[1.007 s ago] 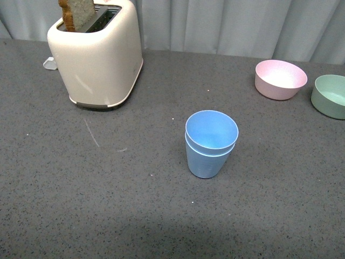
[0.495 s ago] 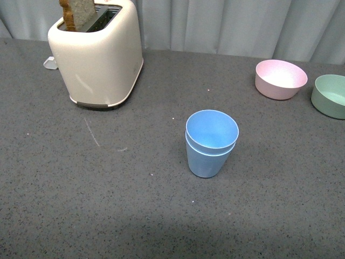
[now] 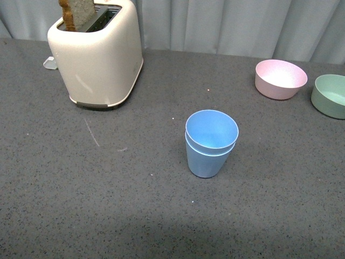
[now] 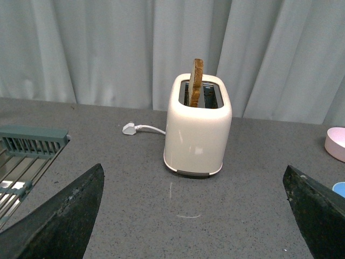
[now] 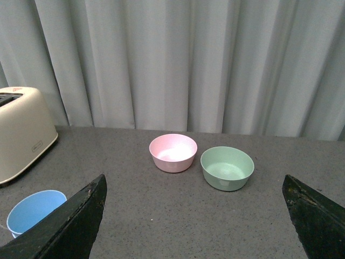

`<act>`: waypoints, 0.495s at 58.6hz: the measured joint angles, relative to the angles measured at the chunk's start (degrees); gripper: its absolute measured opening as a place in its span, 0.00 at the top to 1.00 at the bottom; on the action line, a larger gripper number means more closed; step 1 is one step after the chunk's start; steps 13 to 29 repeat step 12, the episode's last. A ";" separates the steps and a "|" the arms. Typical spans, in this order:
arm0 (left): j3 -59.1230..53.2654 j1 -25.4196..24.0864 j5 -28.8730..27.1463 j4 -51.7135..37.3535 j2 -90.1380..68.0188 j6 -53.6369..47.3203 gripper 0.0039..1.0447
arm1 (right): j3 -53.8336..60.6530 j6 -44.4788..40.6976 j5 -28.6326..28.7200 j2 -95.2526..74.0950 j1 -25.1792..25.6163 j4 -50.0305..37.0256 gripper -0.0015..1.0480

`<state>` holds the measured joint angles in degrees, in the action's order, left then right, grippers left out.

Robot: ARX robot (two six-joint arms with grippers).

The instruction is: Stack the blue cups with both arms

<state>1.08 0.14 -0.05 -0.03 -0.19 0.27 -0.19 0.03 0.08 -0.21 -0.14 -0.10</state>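
Now, two light blue cups (image 3: 210, 143) nested upright, matte, tapered.

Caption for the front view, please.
Two light blue plastic tumblers nested upright on grey table; no arms visible.

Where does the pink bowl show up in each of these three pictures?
Front view: the pink bowl sits far back on the right, beside the green bowl.
Left wrist view: only a sliver of it shows at the right edge.
Right wrist view: it sits mid-picture, next to the green bowl.
Shared landmark: the cream toaster, seen in all three.
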 joint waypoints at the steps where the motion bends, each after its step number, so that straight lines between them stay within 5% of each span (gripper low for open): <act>1: 0.00 0.00 0.00 0.00 0.00 0.00 0.06 | 0.00 0.00 0.00 0.00 0.00 0.00 0.09; 29: 0.00 0.00 0.00 0.00 0.00 0.00 0.06 | 0.00 -0.02 0.00 0.00 0.00 0.00 0.09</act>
